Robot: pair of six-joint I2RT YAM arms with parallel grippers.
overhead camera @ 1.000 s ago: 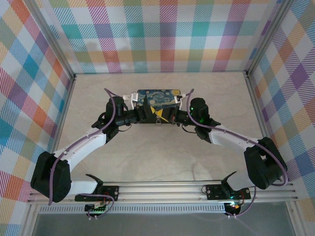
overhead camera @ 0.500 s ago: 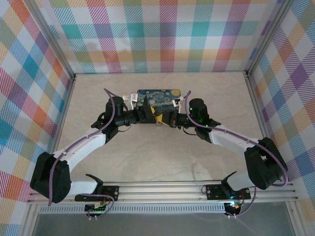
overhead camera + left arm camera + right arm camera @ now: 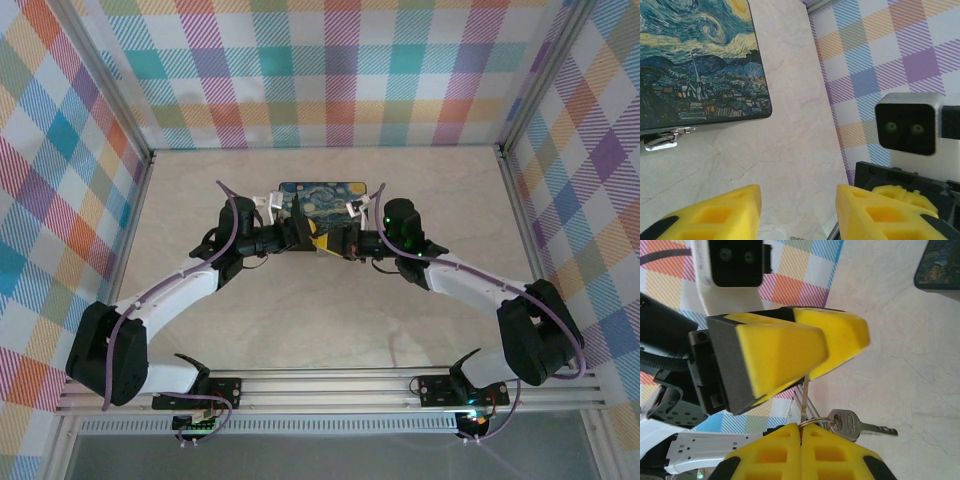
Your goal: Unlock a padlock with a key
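The right pincer (image 3: 800,432) is pressed shut on the ring (image 3: 814,420) of the key (image 3: 849,424), which juts sideways just past its tips; the left pincer (image 3: 798,195) meets it tip to tip, fingers well apart with nothing seen between them; the tin (image 3: 700,60) lies beyond the left pincer's tips.

The top external view looks steeply down from above and behind the 2 black arm bases (image 3: 205,388), far enough back to take in the whole pale marbled tabletop (image 3: 330,330). The left wrist camera sits just behind the left gripper (image 3: 799,200), low over the table, and faces the right-hand plaid wall (image 3: 880,45) and the right arm's black wrist camera (image 3: 907,122). The right wrist camera looks back leftward past the right gripper (image 3: 801,432), very close, at the left arm's black wrist camera (image 3: 735,257). All 3 views share the dark rectangular tin with the swirly blue-yellow lid (image 3: 320,195).
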